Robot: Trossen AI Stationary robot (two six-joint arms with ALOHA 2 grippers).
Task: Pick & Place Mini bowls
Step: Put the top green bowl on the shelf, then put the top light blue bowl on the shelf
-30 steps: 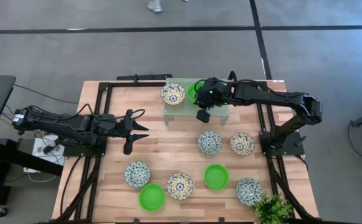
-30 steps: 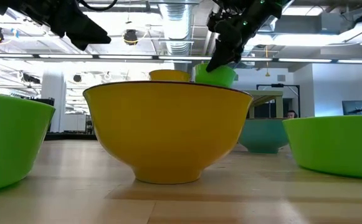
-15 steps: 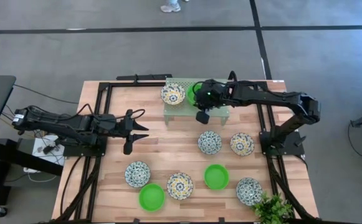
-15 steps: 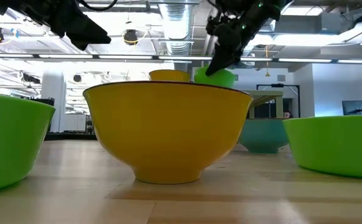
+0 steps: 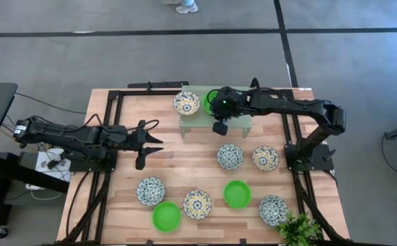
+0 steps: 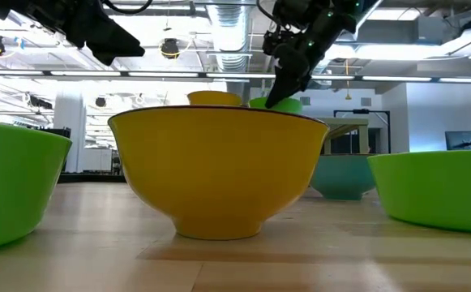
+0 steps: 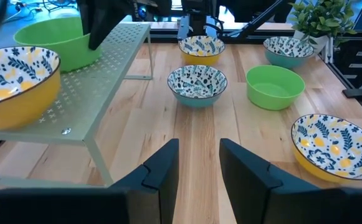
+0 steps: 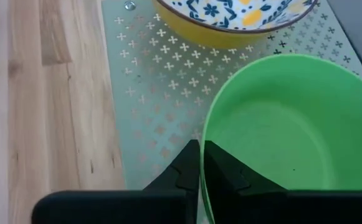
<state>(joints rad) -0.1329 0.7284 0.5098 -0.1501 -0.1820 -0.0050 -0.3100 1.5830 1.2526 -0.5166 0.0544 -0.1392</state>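
Observation:
A pale green perforated shelf (image 5: 234, 121) stands at the table's far edge. On it sit a patterned bowl with a yellow outside (image 5: 185, 102) (image 8: 230, 15) and, right beside it, a plain green mini bowl (image 5: 208, 101) (image 8: 280, 124) (image 7: 56, 40). My right gripper (image 5: 216, 104) (image 8: 200, 163) is over the shelf, shut on this green bowl. In the low view the green bowl (image 6: 280, 103) shows under that gripper (image 6: 288, 77), its base hidden by a yellow bowl (image 6: 219, 170). My left gripper (image 5: 150, 144) (image 7: 198, 163) waits open at the table's left. My right gripper pinches the green bowl's rim (image 8: 204, 134) on the side toward the table's near edge, one finger inside the bowl and one outside. The fingers come from above, slanting down. The bowl stands about upright with its base at the shelf top; whether it rests there I cannot tell.
On the wooden table lie several more bowls: patterned ones (image 5: 229, 156) (image 5: 265, 158) (image 5: 150, 190) (image 5: 197, 203) (image 5: 272, 209) and two green ones (image 5: 237, 194) (image 5: 166, 216). A leafy plant (image 5: 299, 231) stands at the near right corner. Bare wood lies between the shelf and the left gripper.
My right gripper has moved along the shelf toward the table's left and a little down, carrying the green bowl, and the patterned bowl on the shelf has shifted left as well. It has stayed shut on the bowl's rim.

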